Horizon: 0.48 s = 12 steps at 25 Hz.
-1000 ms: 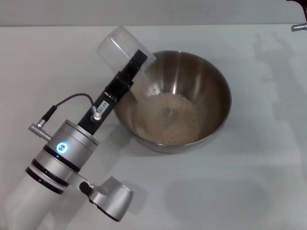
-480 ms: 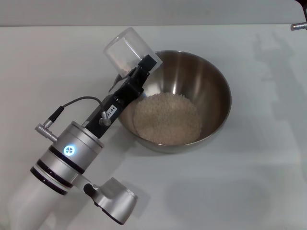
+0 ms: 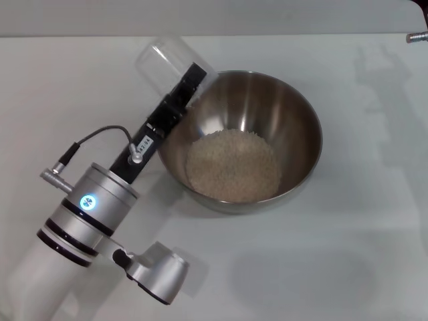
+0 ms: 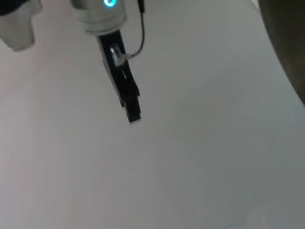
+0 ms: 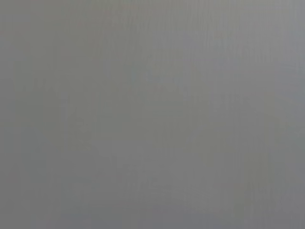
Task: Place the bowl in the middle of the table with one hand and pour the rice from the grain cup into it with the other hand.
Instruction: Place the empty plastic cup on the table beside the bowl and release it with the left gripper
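Observation:
The steel bowl stands on the white table, a little right of the middle. A heap of pale rice lies in its bottom. My left gripper is shut on the clear grain cup and holds it tilted at the bowl's far-left rim. The cup looks empty and no grains are falling. In the left wrist view a black gripper finger shows over bare table. My right gripper is out of the head view.
The left arm's silver wrist with its blue ring reaches over the table's front left. A small metal part shows at the far right edge. The right wrist view is plain grey.
One second ago rice was streaming from the cup into the bowl. The stream has stopped and the heap has settled. The cup swung more upright, then tilted back to the rim.

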Each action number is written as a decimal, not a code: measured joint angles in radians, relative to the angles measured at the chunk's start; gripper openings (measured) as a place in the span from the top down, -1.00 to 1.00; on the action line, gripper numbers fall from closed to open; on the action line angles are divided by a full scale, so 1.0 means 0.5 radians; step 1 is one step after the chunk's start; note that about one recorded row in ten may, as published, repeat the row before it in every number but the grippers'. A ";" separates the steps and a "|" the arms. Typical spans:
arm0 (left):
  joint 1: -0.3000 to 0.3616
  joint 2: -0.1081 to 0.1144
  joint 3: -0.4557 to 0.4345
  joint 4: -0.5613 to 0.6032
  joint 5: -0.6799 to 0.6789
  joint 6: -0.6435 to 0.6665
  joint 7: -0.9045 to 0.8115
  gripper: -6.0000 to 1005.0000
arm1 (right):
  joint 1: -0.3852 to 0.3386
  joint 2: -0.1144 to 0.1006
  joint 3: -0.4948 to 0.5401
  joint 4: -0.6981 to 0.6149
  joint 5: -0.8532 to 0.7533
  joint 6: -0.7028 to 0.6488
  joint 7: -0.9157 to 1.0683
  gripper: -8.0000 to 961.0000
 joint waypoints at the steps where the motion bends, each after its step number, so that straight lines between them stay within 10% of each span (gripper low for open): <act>1: 0.000 0.001 0.025 0.000 0.001 0.001 -0.005 0.95 | 0.001 0.000 0.000 -0.001 0.000 0.000 0.000 0.09; 12: 0.004 0.000 -0.036 0.008 0.012 -0.046 -0.148 0.95 | 0.008 0.000 0.000 -0.014 0.005 -0.003 0.000 0.09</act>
